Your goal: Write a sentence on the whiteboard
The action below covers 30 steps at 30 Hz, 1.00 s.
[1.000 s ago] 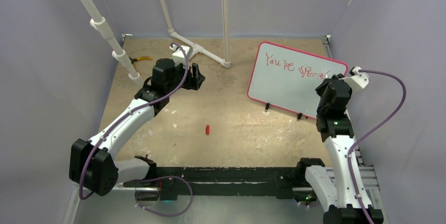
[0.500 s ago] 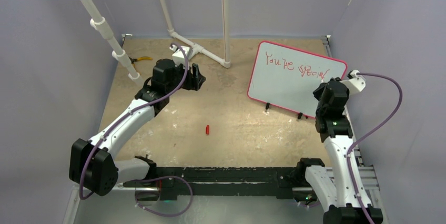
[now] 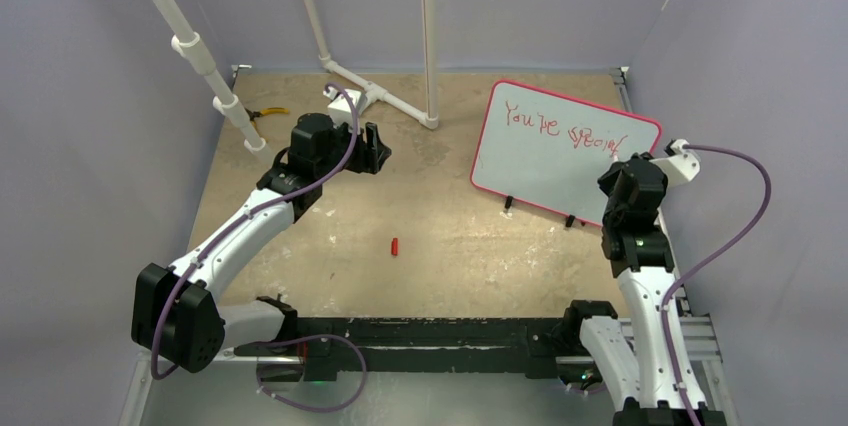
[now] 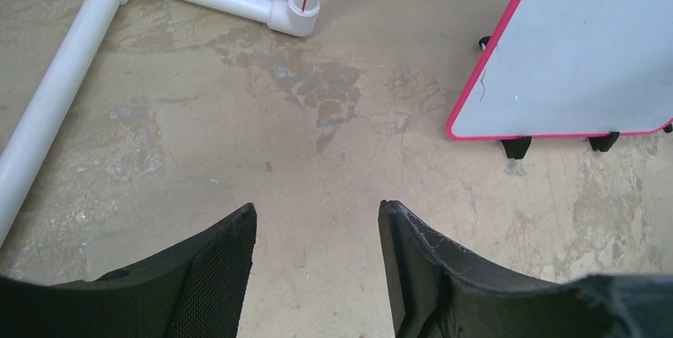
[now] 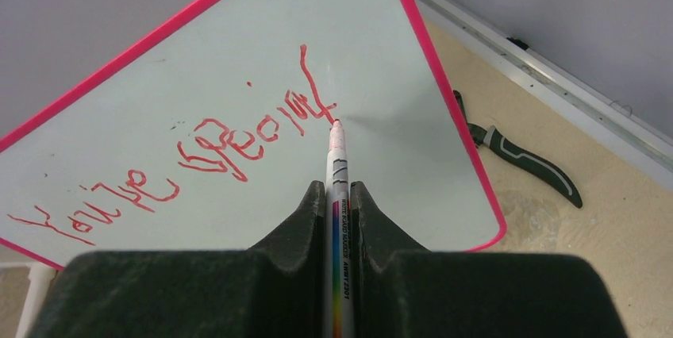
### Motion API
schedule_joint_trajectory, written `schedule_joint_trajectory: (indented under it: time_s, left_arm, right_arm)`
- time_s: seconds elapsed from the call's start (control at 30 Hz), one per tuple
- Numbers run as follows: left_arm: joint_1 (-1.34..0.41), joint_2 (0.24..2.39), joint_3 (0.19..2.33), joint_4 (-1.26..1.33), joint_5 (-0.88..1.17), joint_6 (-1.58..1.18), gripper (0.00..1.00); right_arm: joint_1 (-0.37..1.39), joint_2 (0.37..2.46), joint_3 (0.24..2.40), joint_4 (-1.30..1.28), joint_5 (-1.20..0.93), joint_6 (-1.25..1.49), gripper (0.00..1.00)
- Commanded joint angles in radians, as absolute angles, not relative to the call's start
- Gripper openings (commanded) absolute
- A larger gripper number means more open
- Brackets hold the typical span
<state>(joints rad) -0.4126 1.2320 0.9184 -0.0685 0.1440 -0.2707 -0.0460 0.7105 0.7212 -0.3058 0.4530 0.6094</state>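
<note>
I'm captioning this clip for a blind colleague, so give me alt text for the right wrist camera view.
The right arm's fingers pinch a white marker, its red tip at the last stroke of red lettering reading roughly "You're special" on a pink-framed whiteboard. A dark-handled tool lies on the sandy table beyond the board's right edge.

The bench (image 3: 460,231) is carrying one whiteboard (image 3: 540,166) bearing one sentence (image 3: 565,126), one marker (image 5: 336,147), one small red cap (image 3: 395,245), one white pipe frame (image 3: 385,94), one yellow-handled pliers (image 3: 268,113), one dark-handled tool (image 5: 524,155), plus one left hand (image 4: 316,215) and one right hand (image 5: 338,192).
</note>
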Motion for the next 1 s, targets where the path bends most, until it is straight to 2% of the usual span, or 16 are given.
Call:
schedule_joint_trajectory:
  time_s: [0.0,0.97]
  left_arm:
    - [-0.407,1.210,0.918,-0.030,0.155,-0.282,0.57]
    - [-0.407,1.217,0.919,-0.034,0.145,-0.276,0.57]
  right_arm:
    - [-0.050,0.705,0.776,-0.307,0.522,0.590,0.00]
    - [-0.049,0.748,0.731,-0.212,0.546,0.566,0.00]
